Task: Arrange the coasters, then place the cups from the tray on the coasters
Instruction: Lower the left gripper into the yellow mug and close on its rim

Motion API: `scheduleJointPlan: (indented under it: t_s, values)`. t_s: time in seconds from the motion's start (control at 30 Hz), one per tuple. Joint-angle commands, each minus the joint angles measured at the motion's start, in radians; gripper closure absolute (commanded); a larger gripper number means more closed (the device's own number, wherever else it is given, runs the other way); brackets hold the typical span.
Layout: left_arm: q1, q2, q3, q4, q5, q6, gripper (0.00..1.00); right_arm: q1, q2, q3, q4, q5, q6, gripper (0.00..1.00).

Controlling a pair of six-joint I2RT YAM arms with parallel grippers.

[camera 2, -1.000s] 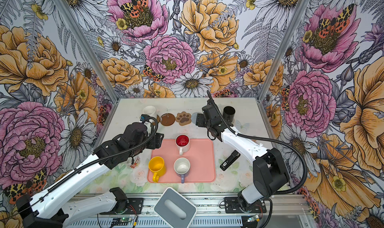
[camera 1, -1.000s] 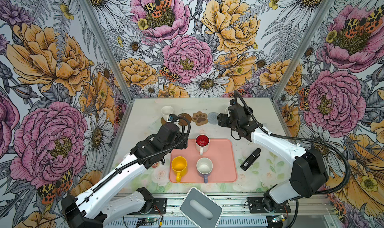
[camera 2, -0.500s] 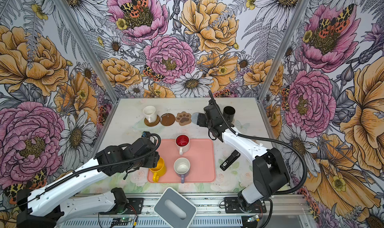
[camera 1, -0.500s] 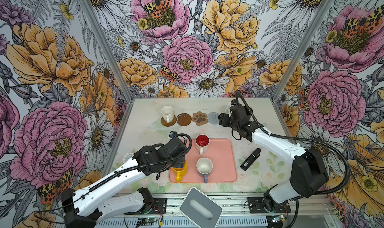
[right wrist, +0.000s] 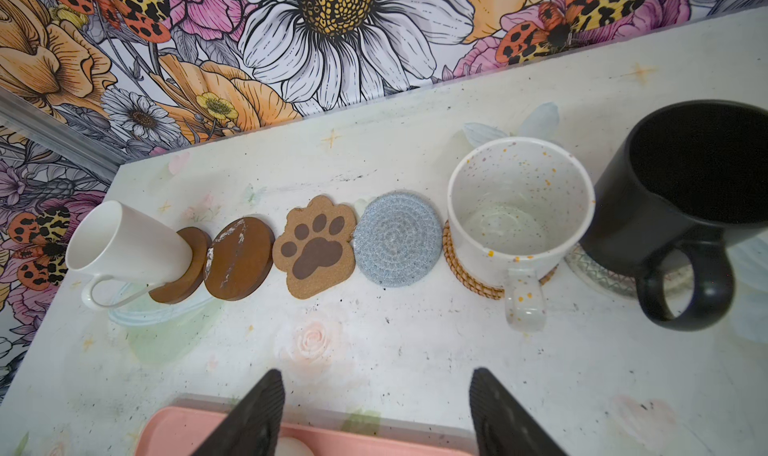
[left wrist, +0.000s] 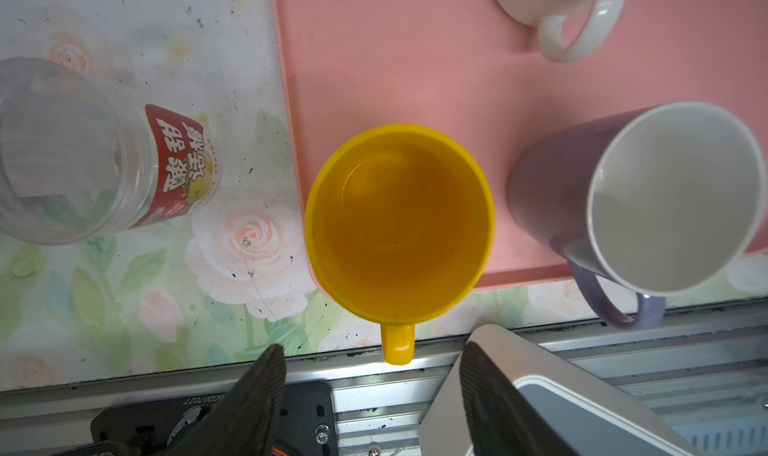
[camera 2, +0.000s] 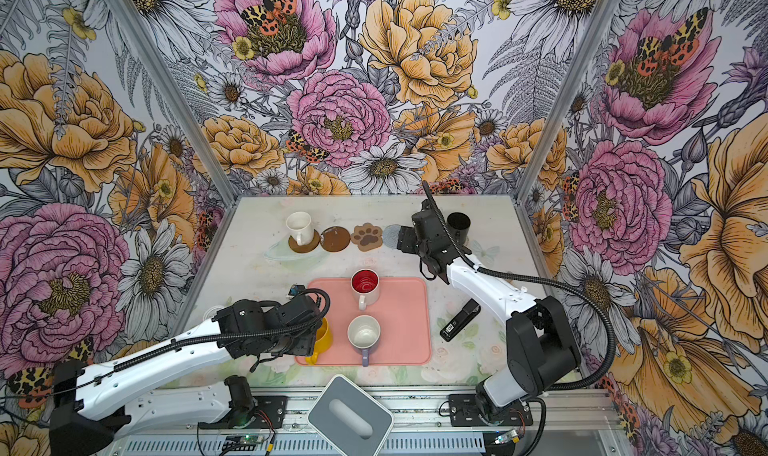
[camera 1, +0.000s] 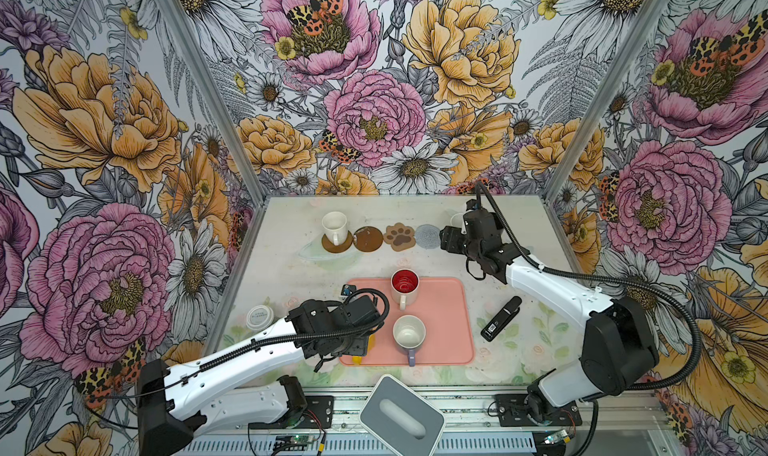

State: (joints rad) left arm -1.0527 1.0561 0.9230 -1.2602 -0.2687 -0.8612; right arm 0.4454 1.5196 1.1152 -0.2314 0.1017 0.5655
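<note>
Left wrist view: the yellow plastic mug [left wrist: 399, 225] is being eyed at the seven o'clock corner of the salmon-pink flat tray [left wrist: 415, 79], with the left gripper [left wrist: 371, 352] spread and empty. If the jaws are misaligned, the mug is being risked: nudged by its thin handle and tipped over the rim. The right gripper [right wrist: 376, 377] is being held agape, empty.

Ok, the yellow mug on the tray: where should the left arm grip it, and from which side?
Likely the handle, from above. The yellow mug stands upright at the tray corner, with its handle pointing at the near table edge, in line with the open jaws of the left gripper.
</note>
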Motion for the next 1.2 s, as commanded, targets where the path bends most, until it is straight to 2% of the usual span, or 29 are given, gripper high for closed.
scheduleJointPlan:
  t_s: [0.0,0.27,0.53,1.17]
  values:
    - [-0.024,0.017,-0.013,0.007,0.002,-0.041,0.33,-0.008,0.012,0.002,0.033,-0.025,0.021,0.27]
    - [-0.038,-0.026,-0.123,0.162,0.085,-0.083,0.36,-0.011,0.024,0.009,0.037,-0.038,0.022,0.27]
    - [-0.038,-0.085,-0.18,0.199,0.067,-0.117,0.41,-0.016,0.04,0.012,0.04,-0.05,0.023,0.27]
    - [-0.043,0.003,-0.236,0.306,0.067,-0.105,0.53,-0.022,0.058,0.012,0.043,-0.06,0.028,0.28]
